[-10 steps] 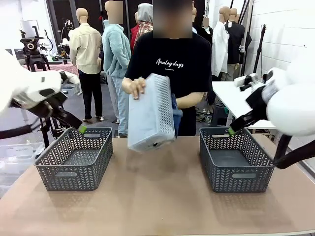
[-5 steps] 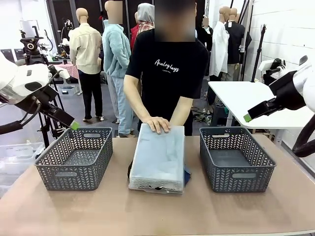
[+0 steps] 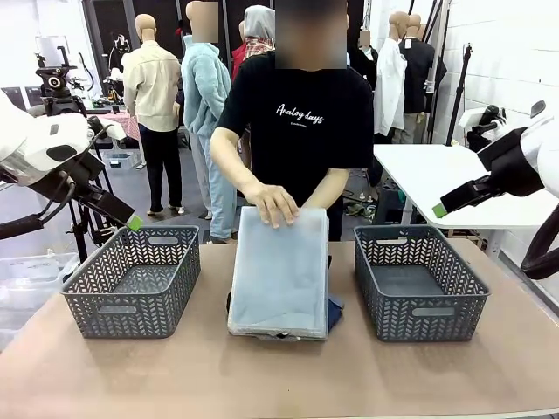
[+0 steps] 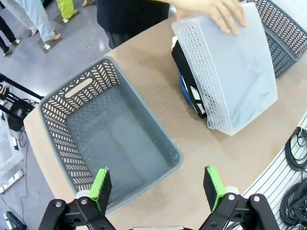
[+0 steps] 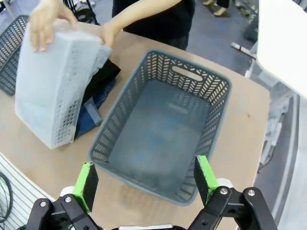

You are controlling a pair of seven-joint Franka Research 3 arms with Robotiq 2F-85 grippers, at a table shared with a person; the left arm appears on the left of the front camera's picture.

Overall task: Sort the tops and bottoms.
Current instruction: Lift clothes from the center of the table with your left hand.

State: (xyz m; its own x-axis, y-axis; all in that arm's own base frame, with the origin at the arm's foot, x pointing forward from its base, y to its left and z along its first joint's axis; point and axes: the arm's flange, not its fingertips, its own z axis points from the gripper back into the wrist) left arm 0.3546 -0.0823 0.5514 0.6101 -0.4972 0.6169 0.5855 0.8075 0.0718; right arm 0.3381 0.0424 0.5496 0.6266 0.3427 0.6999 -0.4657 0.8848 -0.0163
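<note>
Front view: the person's hand (image 3: 272,202) presses an upturned pale bin (image 3: 279,275) onto the tabletop (image 3: 279,375), apparently to tip the clothes out. Denim bottoms (image 3: 334,308) peep from its right edge.

Left wrist view: black tops (image 4: 177,60) poke from under the bin. Beside it, the left hand (image 4: 157,184) hangs wide and empty over a grey basket (image 4: 62,96).

Right wrist view: the right hand (image 5: 145,182), equally wide, is poised over the other basket (image 5: 216,96).

Left pincer (image 4: 157,186) jaws wide apart, raised; right pincer (image 5: 145,181) likewise, both empty

- The pale upturned crate (image 3: 281,279) covers most of what lies beneath it; the number of pieces cannot be told.
- At the crate's long edge, a black cloth (image 5: 103,79) fold and a dark denim (image 5: 88,120) corner peek out.
</note>
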